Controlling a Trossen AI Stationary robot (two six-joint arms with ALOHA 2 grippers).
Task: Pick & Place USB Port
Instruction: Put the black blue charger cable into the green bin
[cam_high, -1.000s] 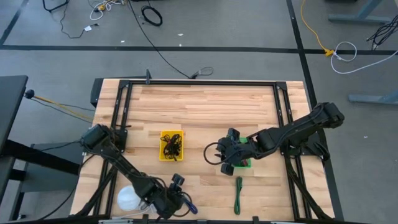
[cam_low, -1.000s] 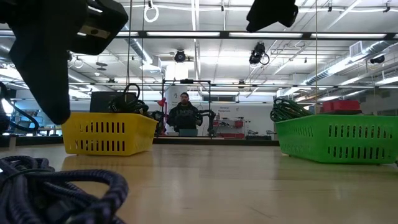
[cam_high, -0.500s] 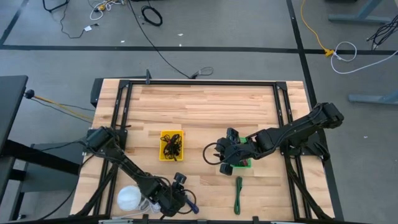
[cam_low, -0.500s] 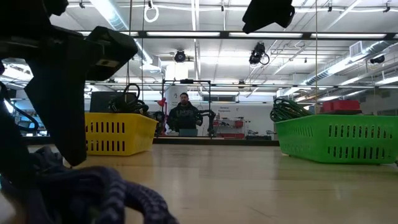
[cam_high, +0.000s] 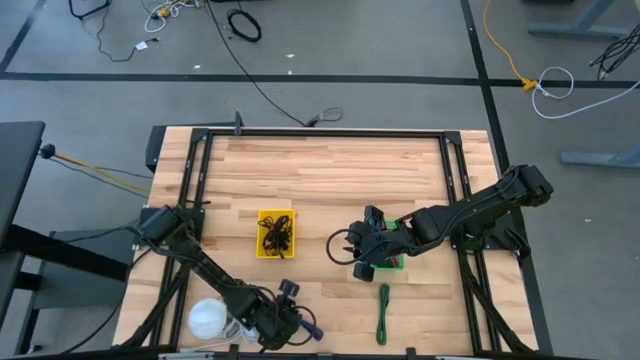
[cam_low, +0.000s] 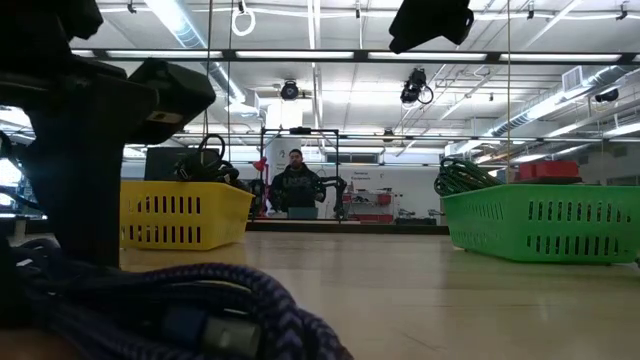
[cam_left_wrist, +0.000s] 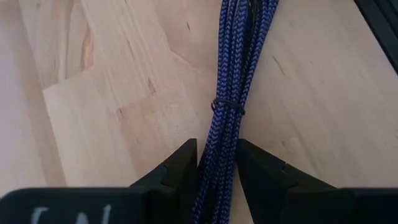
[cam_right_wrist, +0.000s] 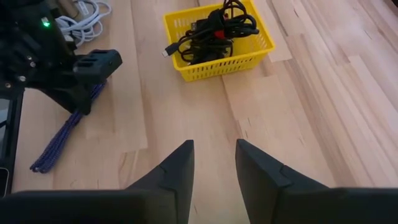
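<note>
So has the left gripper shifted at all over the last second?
Yes, slightly. In the low view the left gripper has come down to the table top and now straddles the purple cable.

blue-purple braided cable (cam_left_wrist: 227, 106); yellow basket (cam_right_wrist: 217, 43); green basket (cam_low: 540, 225); light wood table (cam_high: 330, 170).

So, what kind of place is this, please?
Most likely a robotics lab or workshop hall. A butcher-block table in a black metal frame stands on a grey floor with loose cables. The low view shows long ceiling light strips and a person far behind.
</note>
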